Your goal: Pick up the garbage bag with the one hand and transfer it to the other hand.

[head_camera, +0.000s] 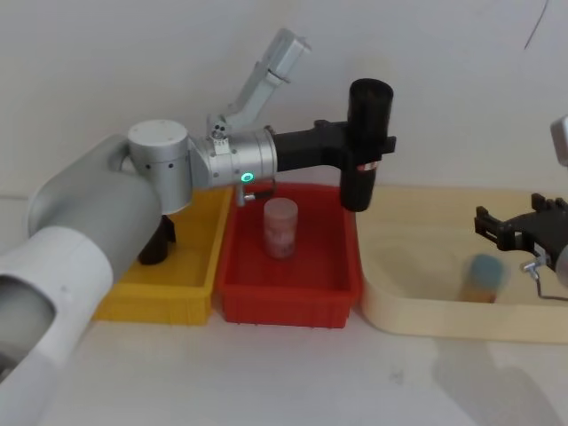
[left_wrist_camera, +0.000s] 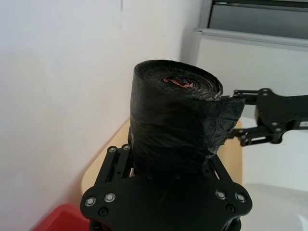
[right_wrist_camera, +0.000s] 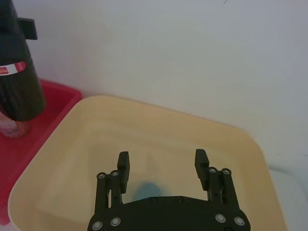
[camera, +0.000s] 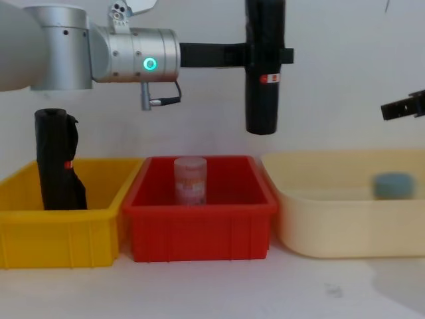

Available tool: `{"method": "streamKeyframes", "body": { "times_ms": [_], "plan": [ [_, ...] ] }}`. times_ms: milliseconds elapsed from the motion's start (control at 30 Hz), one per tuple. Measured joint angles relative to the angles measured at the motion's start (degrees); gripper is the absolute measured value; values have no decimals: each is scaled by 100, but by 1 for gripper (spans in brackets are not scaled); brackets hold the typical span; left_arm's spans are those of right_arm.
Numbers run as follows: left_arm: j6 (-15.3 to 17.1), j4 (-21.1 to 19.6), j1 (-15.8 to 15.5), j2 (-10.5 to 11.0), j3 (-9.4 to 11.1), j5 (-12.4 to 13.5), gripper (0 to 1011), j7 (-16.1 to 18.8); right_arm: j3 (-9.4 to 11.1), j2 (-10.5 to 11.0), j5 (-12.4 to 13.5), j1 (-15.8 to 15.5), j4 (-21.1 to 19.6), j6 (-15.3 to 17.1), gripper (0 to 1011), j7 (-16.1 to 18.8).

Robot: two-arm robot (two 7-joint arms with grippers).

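Above the red bin (head_camera: 286,288), left pincer (head_camera: 374,142) holds garbage bag (head_camera: 370,99) upright.

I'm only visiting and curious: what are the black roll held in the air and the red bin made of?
The garbage bag: seemingly thin black plastic film, wound tight; wrinkled, faintly glossy skin and spiral layers at its end. The red bin: probably rigid moulded plastic; smooth walls, thick rim, uniform colour.
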Motion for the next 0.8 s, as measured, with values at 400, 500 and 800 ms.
{"method": "streamKeyframes", "body": {
  "times_ms": [400, 500, 800],
  "plan": [
    [-489, 1252, -558, -422, 298, -304, 466, -557, 34, 43, -20, -99, -50, 42, 1000, 58],
    [-561, 1423, -636, -478, 337, -351, 466, -636, 63, 45, 30, -118, -93, 5, 1000, 138],
    [-693, 1770, -793, -597, 419, -434, 466, -788, 261, 11, 388, -173, -333, -86, 1000, 506]
  ]
}}
